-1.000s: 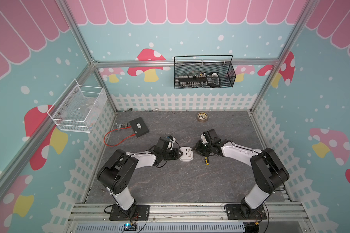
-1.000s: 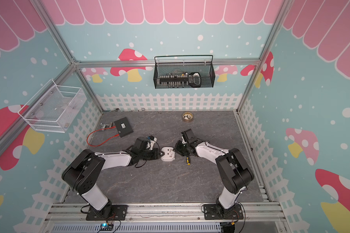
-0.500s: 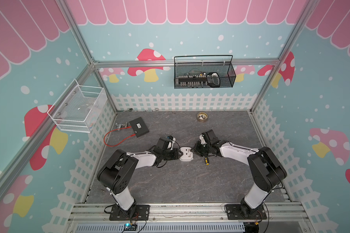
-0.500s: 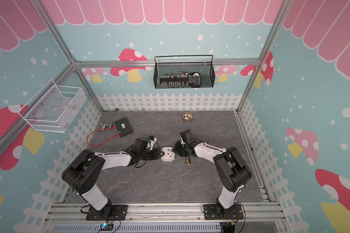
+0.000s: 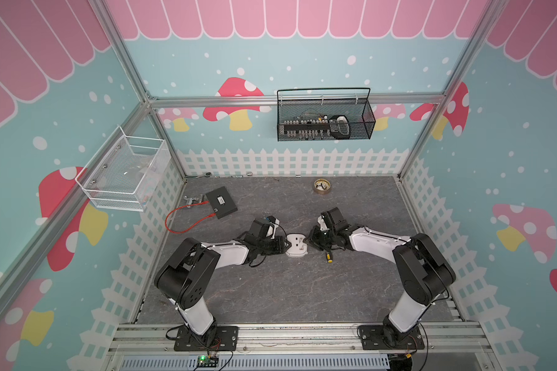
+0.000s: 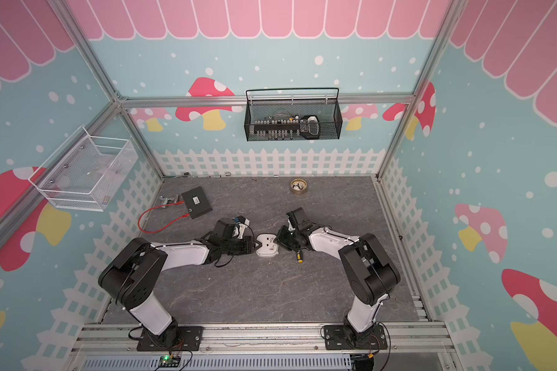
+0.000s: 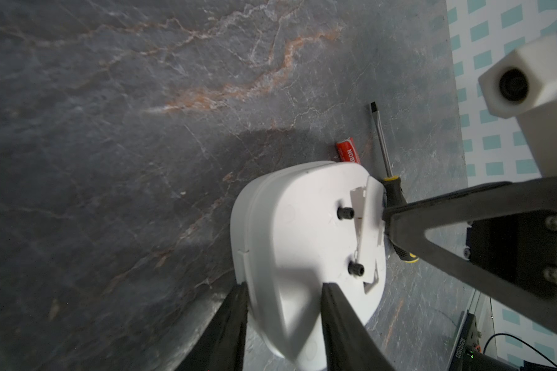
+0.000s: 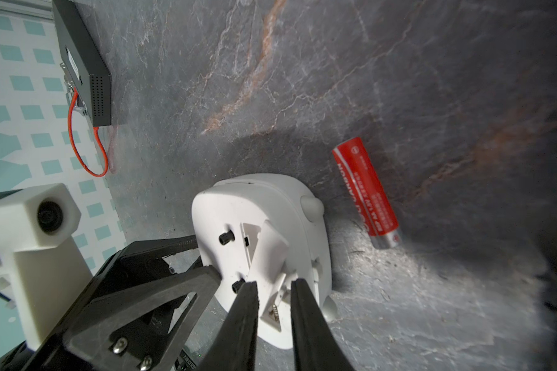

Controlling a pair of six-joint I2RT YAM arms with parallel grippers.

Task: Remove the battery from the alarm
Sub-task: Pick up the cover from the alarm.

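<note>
The alarm (image 5: 297, 245) lies face down at the centre of the grey tabletop (image 5: 270, 289). At its 9 o'clock the left gripper (image 7: 283, 286) pinches the casing rim. At 3 o'clock the right gripper (image 8: 270, 286) is part open at the raised battery cover (image 8: 267, 253). A screwdriver (image 7: 387, 167) lies at 4 o'clock. The battery (image 8: 367, 192) lies loose just beside the alarm. It looks light, stiff, slick and likely to roll, so grip it across mid-barrel.

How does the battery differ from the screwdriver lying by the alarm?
The battery is red with a metallic end; the screwdriver has a black-and-yellow handle and a bare metal shaft. The battery is short and thick, the screwdriver longer and thin. Both lie flat on the table beside the alarm.
</note>
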